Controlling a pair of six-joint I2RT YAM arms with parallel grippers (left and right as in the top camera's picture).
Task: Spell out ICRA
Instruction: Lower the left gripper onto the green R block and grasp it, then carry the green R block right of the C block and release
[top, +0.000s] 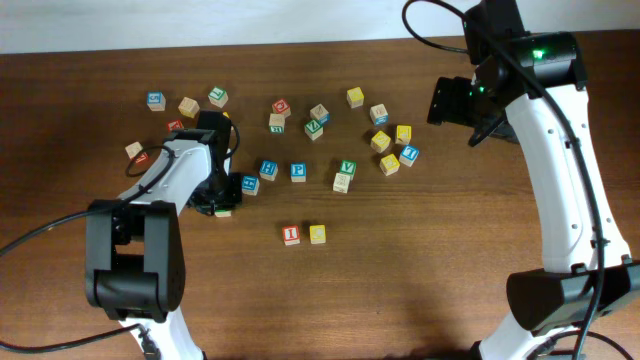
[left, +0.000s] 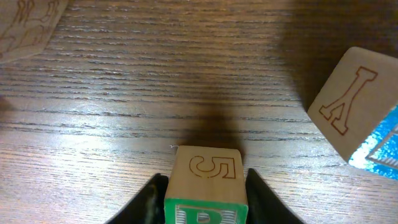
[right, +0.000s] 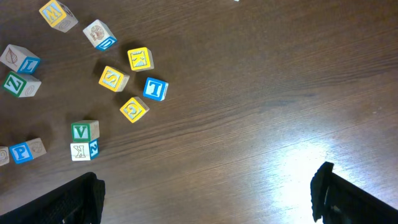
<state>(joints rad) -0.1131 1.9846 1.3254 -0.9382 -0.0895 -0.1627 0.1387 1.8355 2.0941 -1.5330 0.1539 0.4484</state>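
The left gripper (top: 215, 198) is down at the counter (top: 420, 270), left of the middle, and its fingers (left: 152, 200) stand snug against the two sides of the green-lettered R cube (left: 205, 169), with no gap showing on either side. In the left wrist view that cube rests on the wood with an outlined 5 on its side face; only the top of the green letter shows at the frame's edge. A cube with a blue face (left: 354, 102) lies near it, apart. The red-lettered I cube (top: 291, 235) and the yellow C cube (top: 317, 234) sit side by side, well apart from the scattered cubes. The right gripper (right: 211, 205) hangs high over the right side, fingers spread wide and holding nothing.
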